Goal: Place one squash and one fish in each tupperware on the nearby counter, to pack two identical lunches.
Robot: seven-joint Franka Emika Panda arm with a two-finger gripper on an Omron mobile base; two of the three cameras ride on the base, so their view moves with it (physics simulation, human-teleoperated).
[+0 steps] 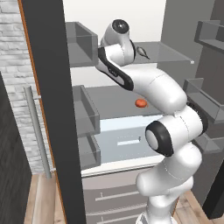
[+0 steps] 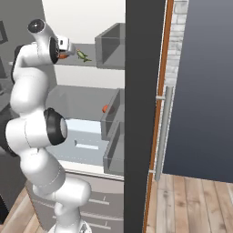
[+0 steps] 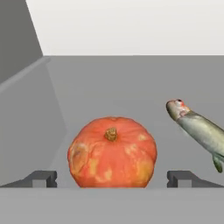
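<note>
My gripper (image 3: pixel 112 179) is open on the fridge's upper shelf (image 3: pixel 131 83). One orange-red squash (image 3: pixel 112 152) sits between its two fingertips (image 3: pixel 41 178), which stand apart from its sides. A slender grey-green fish (image 3: pixel 197 129) lies just to the right of it, red head pointing away from me. From the right base view the same squash (image 2: pixel 64 56) peeks out beside the hand, with the fish (image 2: pixel 83 55) past it. A second squash (image 1: pixel 140 103) rests on the middle shelf below. The tupperware and the counter are out of view.
The fridge stands open, its dark door (image 1: pixel 52 109) with grey bins (image 1: pixel 85 111) close on the left. In the right base view the door's edge (image 2: pixel 141 113) and its metal handle (image 2: pixel 161 136) fill the middle. Drawers (image 1: pixel 113 192) lie under the shelves.
</note>
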